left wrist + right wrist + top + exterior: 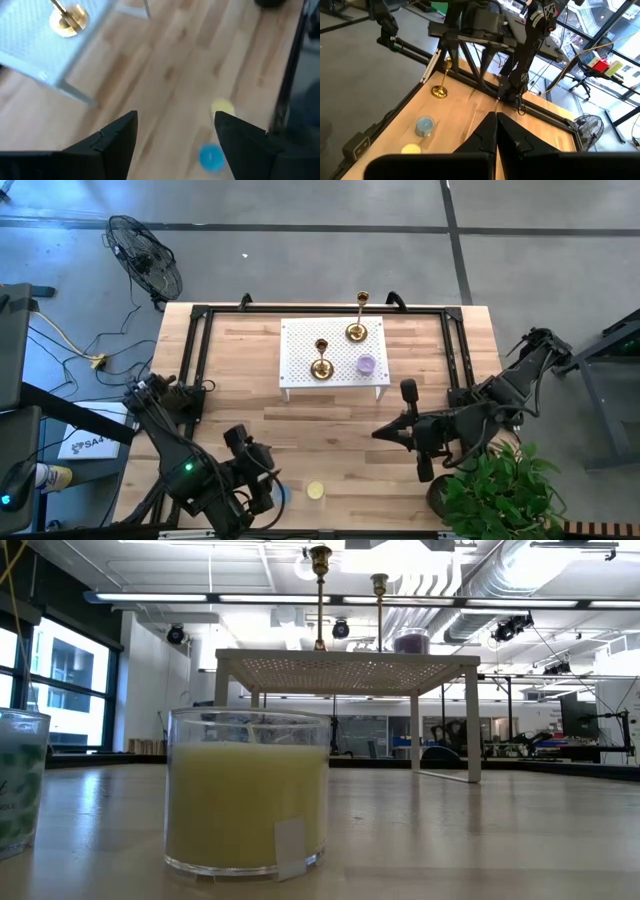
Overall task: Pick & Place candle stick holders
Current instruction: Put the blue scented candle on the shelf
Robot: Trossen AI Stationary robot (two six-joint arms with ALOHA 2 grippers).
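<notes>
Two candle stick holders (338,348) are seen upright on the white perforated stand (300,340) across the counter (330,440), nearer the empty, closed right tool (383,432) than the parted left tool (268,480).

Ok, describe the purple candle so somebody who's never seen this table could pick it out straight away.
Find the small white perforated stand at the far middle of the wooden table. Three things sit on its top: two gold candle stick holders and, nearest its front right corner, the purple candle. It is the only low, round, purple thing there; the holders are tall and brass.
</notes>
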